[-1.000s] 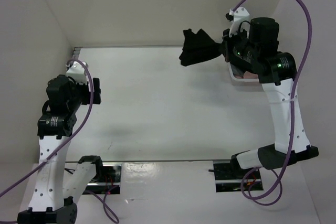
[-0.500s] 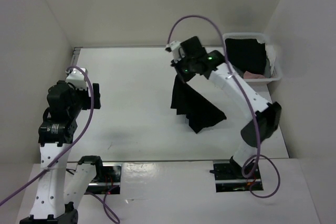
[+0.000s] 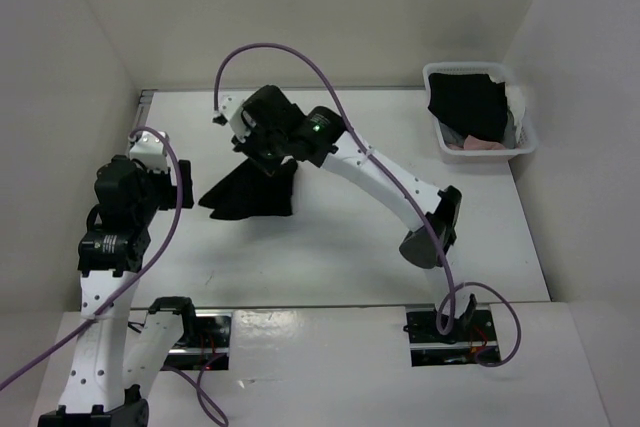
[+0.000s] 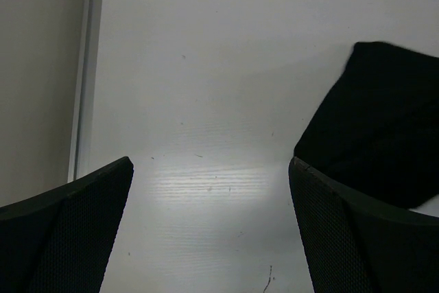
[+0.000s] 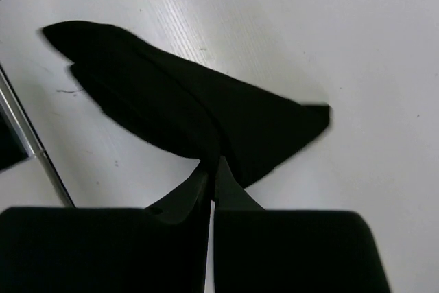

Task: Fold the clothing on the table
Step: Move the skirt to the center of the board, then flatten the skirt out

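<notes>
Pinching the clothing (image 5: 178, 108) with the right gripper (image 5: 212, 169), clamped tight on a fold; dangling it fanned, black and creased over the table (image 3: 350, 237). Holding the left gripper (image 4: 209, 169) wide apart, empty.

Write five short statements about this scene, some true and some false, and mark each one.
1. The right jaws are shut on the clothing. True.
2. A white basket sits at the far right corner of the table. True.
3. The left jaws grip the clothing too. False: they stand open and hold nothing.
4. The clothing lies inside the basket. False: it is over the table's left half, held by the right jaws.
5. The basket is empty. False: it holds other cloth, black, pink and white.
</notes>
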Motion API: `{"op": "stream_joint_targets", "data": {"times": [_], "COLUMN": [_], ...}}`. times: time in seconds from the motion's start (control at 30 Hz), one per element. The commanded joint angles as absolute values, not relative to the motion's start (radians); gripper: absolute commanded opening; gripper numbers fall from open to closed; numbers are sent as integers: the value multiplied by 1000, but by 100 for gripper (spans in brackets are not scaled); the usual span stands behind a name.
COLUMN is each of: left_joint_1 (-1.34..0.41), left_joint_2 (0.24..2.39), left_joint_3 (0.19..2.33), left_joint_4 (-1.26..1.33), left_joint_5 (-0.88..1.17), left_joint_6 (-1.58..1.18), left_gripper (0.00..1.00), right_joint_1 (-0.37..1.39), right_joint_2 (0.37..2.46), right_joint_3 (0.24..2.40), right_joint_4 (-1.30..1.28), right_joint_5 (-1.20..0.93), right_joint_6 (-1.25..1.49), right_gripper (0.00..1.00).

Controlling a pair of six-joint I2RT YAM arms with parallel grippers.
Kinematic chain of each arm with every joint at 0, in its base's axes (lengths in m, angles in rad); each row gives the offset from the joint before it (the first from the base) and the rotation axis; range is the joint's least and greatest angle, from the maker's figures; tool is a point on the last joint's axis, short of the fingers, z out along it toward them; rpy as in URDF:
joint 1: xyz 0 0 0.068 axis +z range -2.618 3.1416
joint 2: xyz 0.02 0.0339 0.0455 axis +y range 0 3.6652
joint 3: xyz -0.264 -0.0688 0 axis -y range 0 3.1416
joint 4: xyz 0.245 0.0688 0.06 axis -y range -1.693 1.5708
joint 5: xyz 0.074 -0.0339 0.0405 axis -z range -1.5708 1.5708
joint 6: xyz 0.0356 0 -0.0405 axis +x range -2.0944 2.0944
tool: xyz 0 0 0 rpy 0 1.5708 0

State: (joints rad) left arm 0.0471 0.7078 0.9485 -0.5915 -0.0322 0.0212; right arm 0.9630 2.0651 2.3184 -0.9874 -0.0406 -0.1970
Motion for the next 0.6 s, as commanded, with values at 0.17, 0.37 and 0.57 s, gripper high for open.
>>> {"op": "stream_joint_targets", "data": {"times": [0.17, 0.37, 0.57], "left_joint_1": [44, 44, 44], "left_joint_2": [683, 683, 683], "left_joint_3": [945, 945, 945], "left_joint_4": [-534, -534, -534], "left_joint_5": [-22, -12, -3], "left_joint_6": [8, 8, 8], "left_gripper": [100, 100, 100], "right_joint_1": [940, 703, 595], "right_joint_2": [1924, 1832, 1822], "right_joint_3": [2004, 1723, 1680], "right_joint_4": [-852, -667, -657], "right_joint_5": [254, 310, 390], "right_joint_6": [-212, -199, -176], "right_gripper": [31, 66, 81]}}
